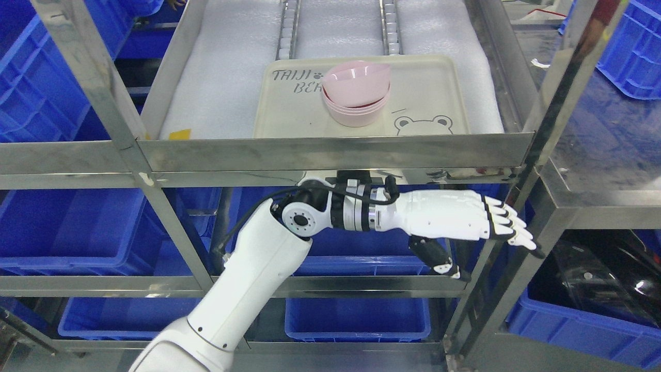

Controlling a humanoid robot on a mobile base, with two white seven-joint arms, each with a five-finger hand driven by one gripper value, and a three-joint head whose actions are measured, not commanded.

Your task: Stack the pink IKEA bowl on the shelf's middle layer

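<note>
The only readable lettering is printed on the cream tray that lies on the shelf. In its upper left corner, thin dark capitals read "TAIJI", followed by a small paw-print mark. A second line just below begins "BE"; the rest of that word is hidden behind the stack of pink bowls standing on the tray. Near the tray's lower right corner there is a line drawing of a frog's head, with no words beside it. No other text, number or label can be made out.
</note>
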